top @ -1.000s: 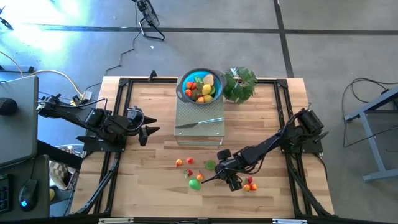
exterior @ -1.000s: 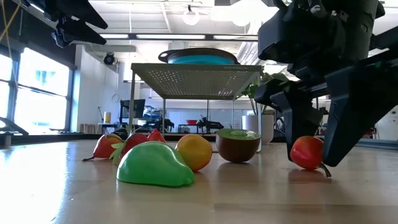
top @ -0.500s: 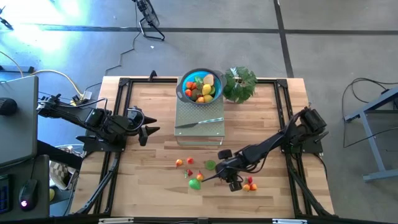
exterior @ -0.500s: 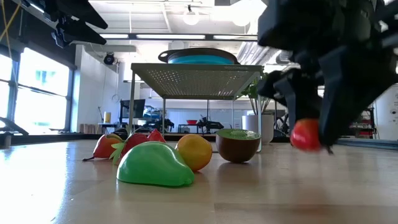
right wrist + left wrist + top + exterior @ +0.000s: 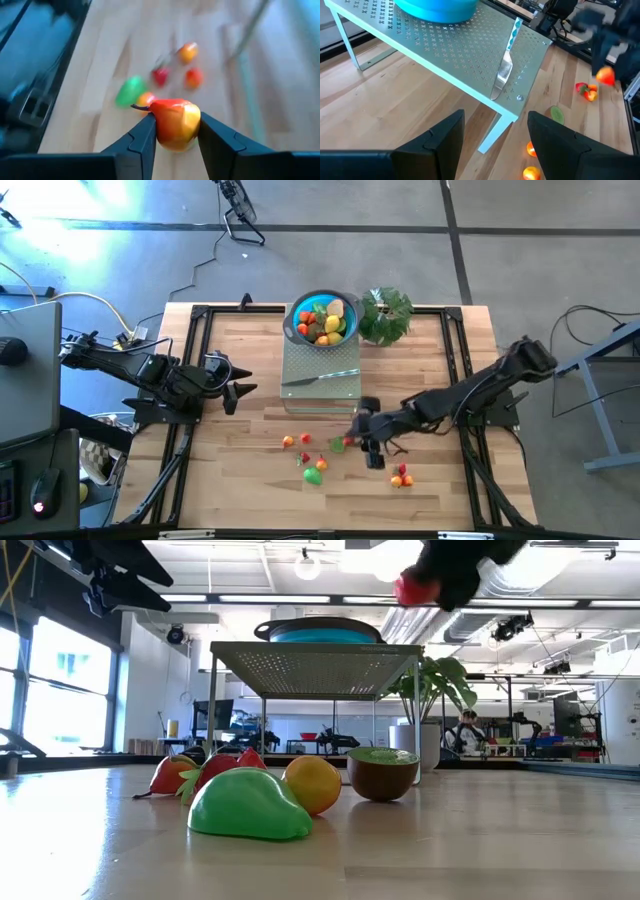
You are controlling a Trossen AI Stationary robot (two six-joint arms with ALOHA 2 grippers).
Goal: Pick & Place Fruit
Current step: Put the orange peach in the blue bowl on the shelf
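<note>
- In the right wrist view, the right tool [image 5: 172,131] is gripping a red-and-yellow fruit [image 5: 175,123] with a thin stem, its two dark fingers [image 5: 142,142] pressing on either side; the loose fruits below it are showing only as smeared spots of colour.
- From table height, a green fruit [image 5: 248,805] is lying nearest on the bench [image 5: 450,850], with an orange one [image 5: 313,784] just behind it, red ones [image 5: 215,772] to its side and a brown, green-topped half fruit [image 5: 383,773] beside them.
- In that same view the held fruit is appearing as a red blob at the top edge, and the arm carrying it is being cut off, so its shape is hard to make out.
- From above, the right tool is hovering off the bench between the scattered fruits and the metal rack [image 5: 322,385]; three small fruits [image 5: 402,476] are lying together, apart from the rest.
- The left tool [image 5: 232,388] is waiting at the bench's left side, fingers spread apart and holding nothing.
- Farther back, a knife [image 5: 506,65] is lying on the rack, and a blue bowl [image 5: 322,318] of fruit is sitting at its far end beside a leafy plant [image 5: 386,315].
- Beyond the bench, a person in the room is too small to make out.
</note>
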